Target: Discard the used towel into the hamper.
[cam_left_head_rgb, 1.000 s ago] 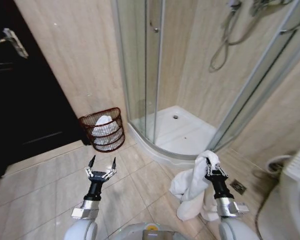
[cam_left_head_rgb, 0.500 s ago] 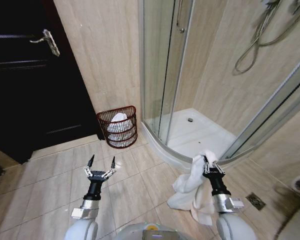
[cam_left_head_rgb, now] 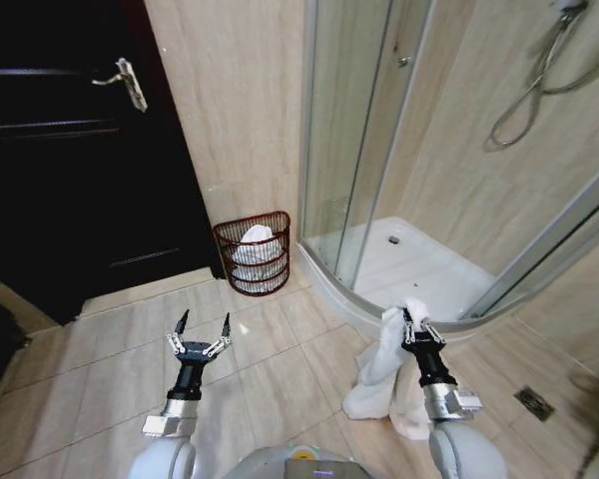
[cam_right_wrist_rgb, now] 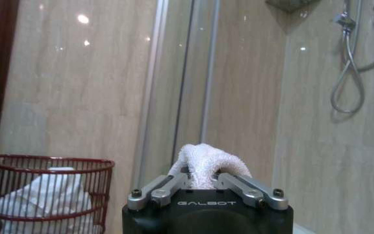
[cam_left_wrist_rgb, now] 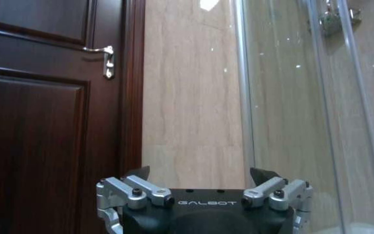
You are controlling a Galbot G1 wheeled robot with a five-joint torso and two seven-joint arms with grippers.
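1. Right gripper (cam_left_head_rgb: 411,321) clamped on the white towel (cam_left_head_rgb: 379,374), pinching a bunched tuft between its fingers. Rest of the cloth hanging down beside the arm toward the tiled floor (cam_left_head_rgb: 110,349).
2. Same grip from the right wrist view: towel (cam_right_wrist_rgb: 203,163) poking up out of the closed-in fingers (cam_right_wrist_rgb: 164,187), so definitely squeezed tight on the fabric.
3. Left gripper (cam_left_head_rgb: 201,333) held out low over the floor tiles, fingers spread wide, nothing in it. Spread fingertips (cam_left_wrist_rgb: 137,173) also clear in the left wrist view, pointed at the dark door (cam_left_wrist_rgb: 37,122) and the beige wall.
4. Hamper (cam_left_head_rgb: 254,252) sitting on the floor against the wall, tucked between the dark door (cam_left_head_rgb: 60,170) and the glass shower enclosure (cam_left_head_rgb: 379,150). Already some white cloth inside it.
5. Hamper well apart from the towel-holding gripper: ahead of the robot and off to the left of the right gripper, closer in line with the left one.
6. Right wrist view also catching the hamper (cam_right_wrist_rgb: 44,192), lower than the gripper and off to one side, red bars with white cloth showing through.
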